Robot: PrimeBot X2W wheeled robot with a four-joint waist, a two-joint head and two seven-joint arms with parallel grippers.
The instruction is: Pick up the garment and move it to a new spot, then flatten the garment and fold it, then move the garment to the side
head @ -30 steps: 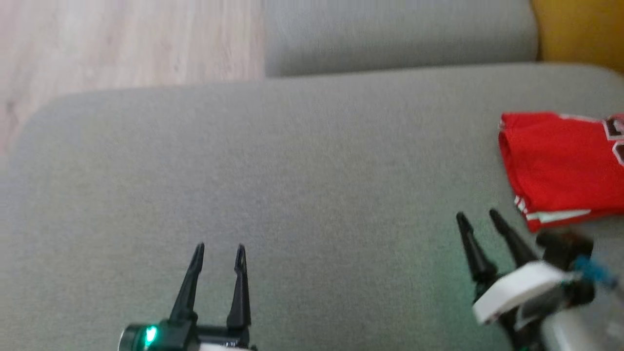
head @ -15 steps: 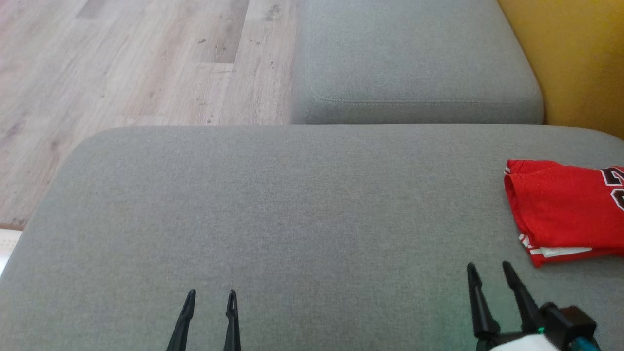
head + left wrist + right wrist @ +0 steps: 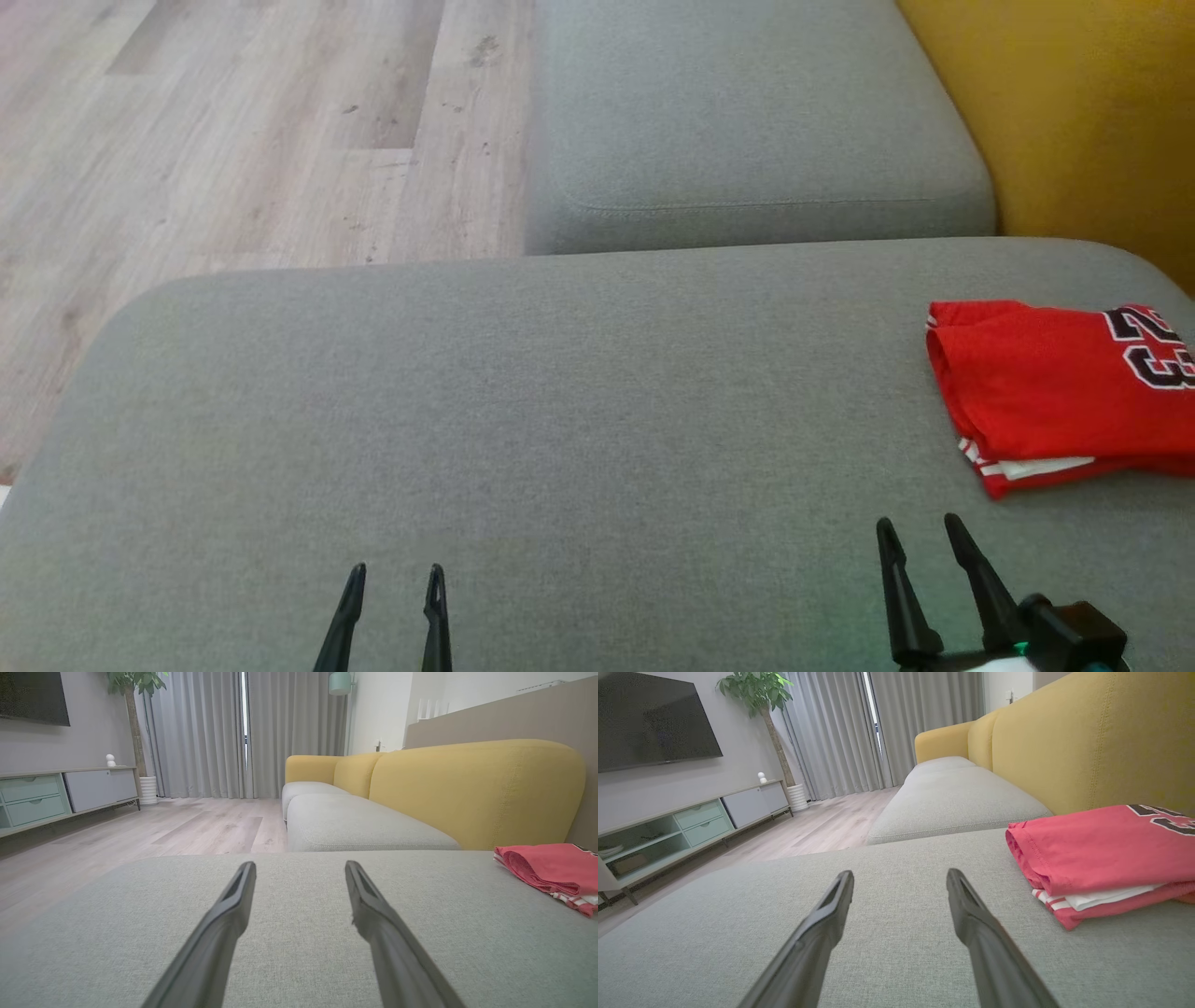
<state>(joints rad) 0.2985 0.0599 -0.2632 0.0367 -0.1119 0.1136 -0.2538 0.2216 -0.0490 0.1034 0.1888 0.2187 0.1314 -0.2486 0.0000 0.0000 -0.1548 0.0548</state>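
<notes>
**STATUS: BOTH JAWS OPEN AND EMPTY, GARMENT FOLDED AT THE FAR RIGHT**

1. Left jaws. The two long dark fingers [image 3: 435, 616] stand parted with a clear gap between them. Nothing is held. They point forward over the broad grey fabric seat cushion [image 3: 560, 420]. The left wrist view shows bare cushion between and ahead of the tips. Whether the tips touch the fabric cannot be told.

2. Right jaws. The two fingers [image 3: 898, 597] stand parted to the same degree and hold nothing. They lean slightly toward the left jaws. Bare cushion lies between the tips.

3. Garment. The folded red fabric jersey [image 3: 1036, 392], with black-and-white numerals and white trim, lies flat on the cushion. It sits ahead of the right jaws and to their right, near them but not touching. It is well apart from the left jaws, far to their right. In the right wrist view the layered folded edge faces the jaws, with white trim showing between the red layers.

4. Surroundings. A second grey seat cushion [image 3: 747, 121] lies ahead of both jaws. The yellow upholstered backrest [image 3: 1074, 112] rises beyond the garment, to the right of the right jaws. Pale wood-plank floor [image 3: 233, 140] lies ahead and to the left of the left jaws.
</notes>
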